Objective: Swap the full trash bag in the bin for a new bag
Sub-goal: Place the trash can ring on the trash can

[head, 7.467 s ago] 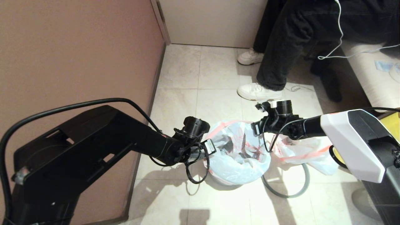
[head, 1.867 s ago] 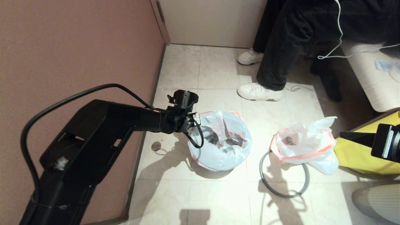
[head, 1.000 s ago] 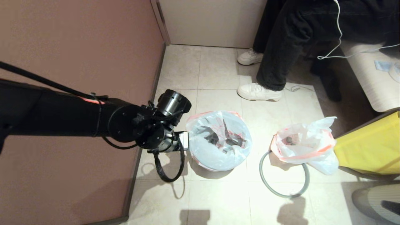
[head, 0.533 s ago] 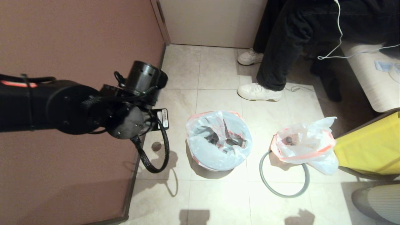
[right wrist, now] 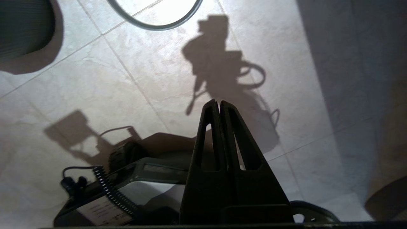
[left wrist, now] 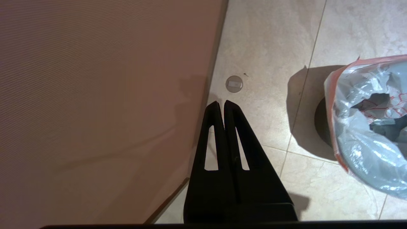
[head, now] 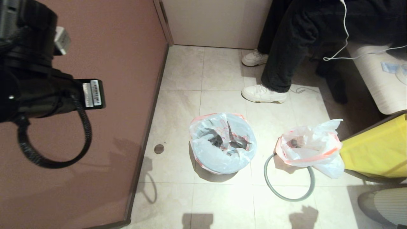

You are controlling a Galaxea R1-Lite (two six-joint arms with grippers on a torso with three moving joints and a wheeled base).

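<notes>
new bag (head: pixel 222 143) lines the bin (left wrist: pixel 319 122) at floor centre, mouth open. full trash bag (head: pixel 310 149) sits right of it, on the grey hoop (head: pixel 287 183). left gripper (left wrist: pixel 221 105) clenched, empty, by the brown wall (head: pixel 95 111), well left of the bin. right gripper (right wrist: pixel 216 103) clenched, empty, over bare tiles near the robot.

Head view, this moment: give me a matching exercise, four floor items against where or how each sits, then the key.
Things:
1. new bag
2. full trash bag
3. grey hoop
4. yellow bag

States:
A. flat on the tiles, partly under a lumpy bag
B. at the right edge of the view
C. lining the bin, mouth open
D. slumped on the floor beside the bin

Pairs: 1-C, 2-D, 3-A, 4-B
</notes>
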